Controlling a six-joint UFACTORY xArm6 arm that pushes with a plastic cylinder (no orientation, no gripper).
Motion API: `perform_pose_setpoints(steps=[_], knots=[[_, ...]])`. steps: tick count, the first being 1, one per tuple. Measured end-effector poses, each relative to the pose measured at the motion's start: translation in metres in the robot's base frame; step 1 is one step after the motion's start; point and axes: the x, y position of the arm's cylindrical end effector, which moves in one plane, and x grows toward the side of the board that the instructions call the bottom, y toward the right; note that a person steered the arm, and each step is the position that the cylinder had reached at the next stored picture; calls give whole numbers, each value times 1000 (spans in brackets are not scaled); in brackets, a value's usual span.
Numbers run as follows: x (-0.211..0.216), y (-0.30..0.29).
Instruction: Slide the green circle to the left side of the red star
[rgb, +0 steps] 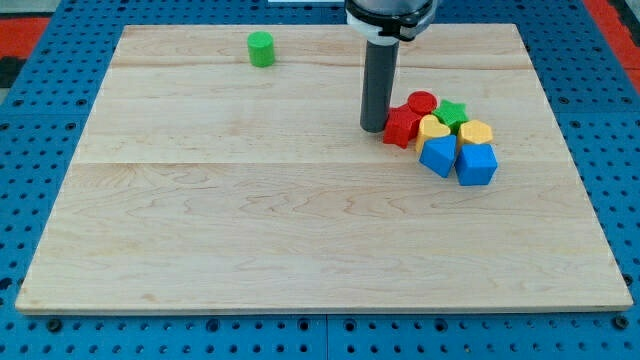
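Note:
The green circle (261, 48) stands alone near the view's top, left of centre, on the wooden board (250, 220). The red star (402, 126) lies right of centre at the left end of a cluster of blocks. My tip (374, 128) rests on the board right against the red star's left side, far to the right of and below the green circle.
The cluster by the red star holds a red circle (422, 102), a green star (453, 112), a yellow heart (434, 128), a yellow block (476, 132), a blue triangle-like block (438, 156) and a blue block (476, 164). A blue perforated table surrounds the board.

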Motion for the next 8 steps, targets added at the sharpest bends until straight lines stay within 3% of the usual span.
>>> perform_pose_setpoints(steps=[1, 2, 3, 4, 5, 6, 8], knots=[[-9, -43], [-53, -81], [-88, -26], [-144, -46], [-185, -110], [-185, -168], [-143, -155]])
